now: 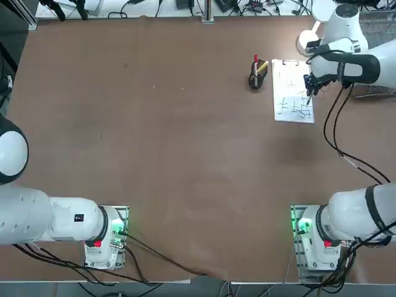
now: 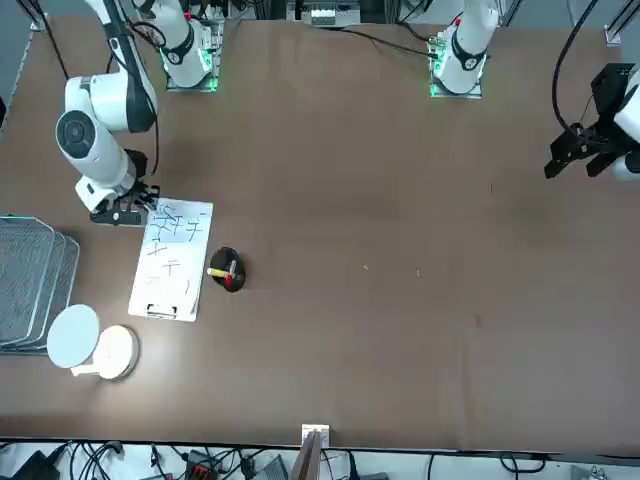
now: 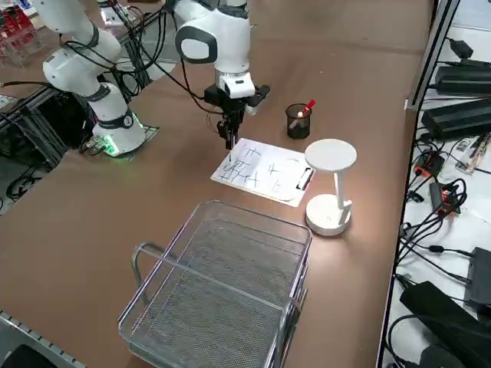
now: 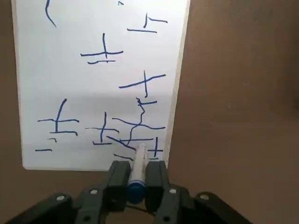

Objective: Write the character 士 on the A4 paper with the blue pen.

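Checking the top view, we find the A4 paper (image 1: 289, 91) at upper right, beside the pen cup (image 1: 258, 73). In the right wrist view, we note the right gripper (image 4: 138, 184) closed on the blue pen (image 4: 138, 172), over the marked sheet.

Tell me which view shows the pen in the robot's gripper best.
The right wrist view: the pen stands plainly between the right gripper's fingers, over the paper. The right side view shows only a thin tip below the gripper; the top and front views barely reveal it.
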Controlling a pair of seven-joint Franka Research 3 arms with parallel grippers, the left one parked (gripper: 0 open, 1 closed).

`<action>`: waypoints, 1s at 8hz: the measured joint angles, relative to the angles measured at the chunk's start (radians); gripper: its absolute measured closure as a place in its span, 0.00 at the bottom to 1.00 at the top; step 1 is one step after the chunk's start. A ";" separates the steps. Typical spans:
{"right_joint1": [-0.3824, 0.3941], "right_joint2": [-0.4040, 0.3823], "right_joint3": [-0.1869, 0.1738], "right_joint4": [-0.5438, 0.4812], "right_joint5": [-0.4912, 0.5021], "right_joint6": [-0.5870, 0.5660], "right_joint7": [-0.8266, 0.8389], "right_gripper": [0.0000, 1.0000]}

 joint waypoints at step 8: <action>0.000 0.011 0.001 -0.017 -0.008 0.044 -0.019 0.79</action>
